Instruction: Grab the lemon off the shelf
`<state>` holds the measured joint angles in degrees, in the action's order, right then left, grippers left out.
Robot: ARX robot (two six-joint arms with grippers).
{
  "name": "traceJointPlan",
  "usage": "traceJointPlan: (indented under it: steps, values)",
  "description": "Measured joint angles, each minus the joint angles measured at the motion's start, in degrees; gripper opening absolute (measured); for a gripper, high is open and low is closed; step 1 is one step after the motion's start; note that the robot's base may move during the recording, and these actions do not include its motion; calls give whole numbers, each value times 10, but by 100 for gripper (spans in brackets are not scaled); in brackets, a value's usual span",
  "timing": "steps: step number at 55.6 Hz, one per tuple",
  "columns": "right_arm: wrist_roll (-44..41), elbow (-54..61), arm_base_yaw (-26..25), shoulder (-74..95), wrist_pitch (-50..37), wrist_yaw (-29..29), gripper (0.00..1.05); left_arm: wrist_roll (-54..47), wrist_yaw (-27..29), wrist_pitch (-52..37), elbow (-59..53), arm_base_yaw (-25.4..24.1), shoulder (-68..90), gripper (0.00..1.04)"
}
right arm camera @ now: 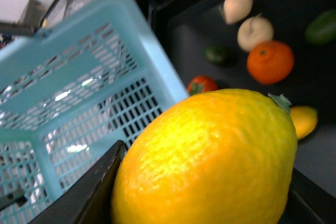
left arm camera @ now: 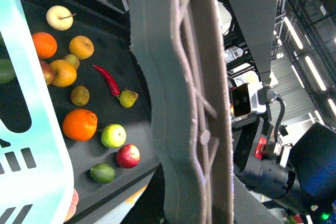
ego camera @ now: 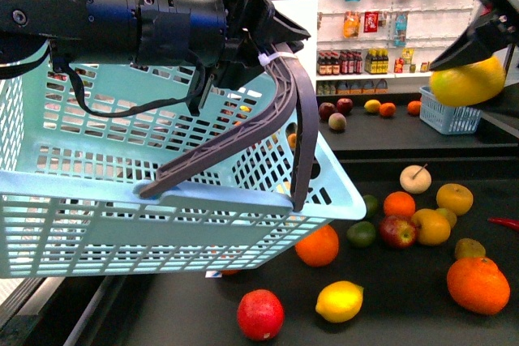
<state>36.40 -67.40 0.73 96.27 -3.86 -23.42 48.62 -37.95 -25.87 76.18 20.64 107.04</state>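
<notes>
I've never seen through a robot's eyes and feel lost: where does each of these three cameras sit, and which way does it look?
Front view: on the robot's body, facing the shelf of fruit; the left gripper grips the basket handle, the right gripper holds the lemon.
Left wrist view: on the left arm, looking past that handle at fruit on the shelf.
Right wrist view: on the right arm, looking along a black finger at the lemon, basket behind.
All three show the basket.

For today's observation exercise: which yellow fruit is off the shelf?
The large yellow fruit in the right end effector: the lemon.
</notes>
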Motion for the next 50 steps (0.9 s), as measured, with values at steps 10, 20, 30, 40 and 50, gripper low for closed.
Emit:
traceJointPlan:
  steps: [10,20,30,40,50]
  values:
    - [18,15,87,7,-16,10,63,0,-1,0,0,0,0,8]
    - [19,15,120,33,-21,31,63,0,0,0,0,0,0,8]
    - [18,15,139,56,-26,52,63,0,0,0,0,0,0,8]
    - [12,8,155,70,-34,71,74,-10,0,1,0,-3,0,8]
    - [-3,7,156,73,-45,88,98,-10,1,1,0,-6,0,8]
